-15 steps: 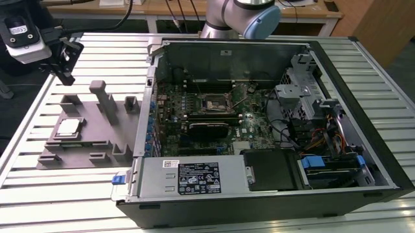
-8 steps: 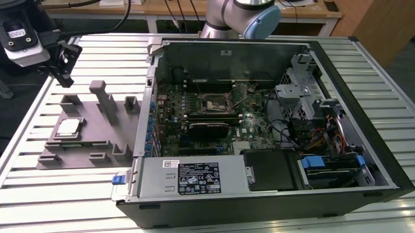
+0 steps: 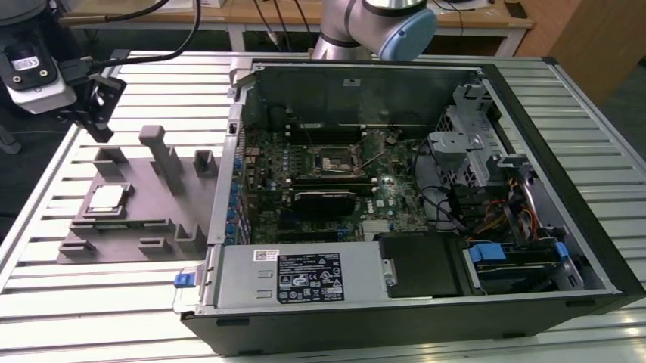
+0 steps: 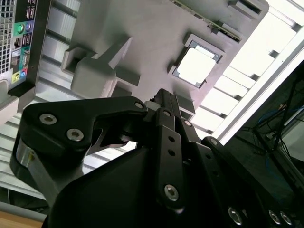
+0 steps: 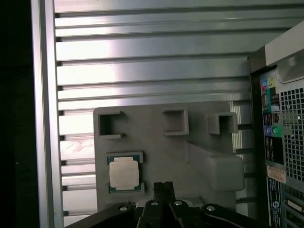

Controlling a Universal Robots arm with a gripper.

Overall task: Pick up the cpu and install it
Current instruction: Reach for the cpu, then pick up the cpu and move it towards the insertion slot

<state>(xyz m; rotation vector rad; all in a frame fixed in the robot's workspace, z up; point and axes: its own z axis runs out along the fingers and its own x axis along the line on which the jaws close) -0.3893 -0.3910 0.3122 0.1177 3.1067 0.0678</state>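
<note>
— Closest up, the gripper [image 5: 164, 186]: its fingertips are pressed together on nothing, hanging above the edge of the grey fixture plate [image 5: 152, 147].
— And the cpu?
— The cpu [image 5: 124, 174] lies flat in a square recess of that plate, near the fingertips, untouched.
— Toward the exterior view's right?
— The open computer case [image 3: 424, 321] stands beside the plate on the slatted table [image 3: 91, 310], its black socket frame [image 3: 330, 162] mid-board, well apart from the cpu.

Robotics laboratory or assembly workshop. A slotted aluminium tabletop [image 3: 151, 83] carries an opened desktop computer case [image 3: 353, 98] and a grey fixture plate [image 3: 131, 219]. A robot arm [image 3: 383, 23] rises at its edge, with wooden benches [image 3: 485, 19] and hanging cables [image 3: 272, 19] behind.
</note>
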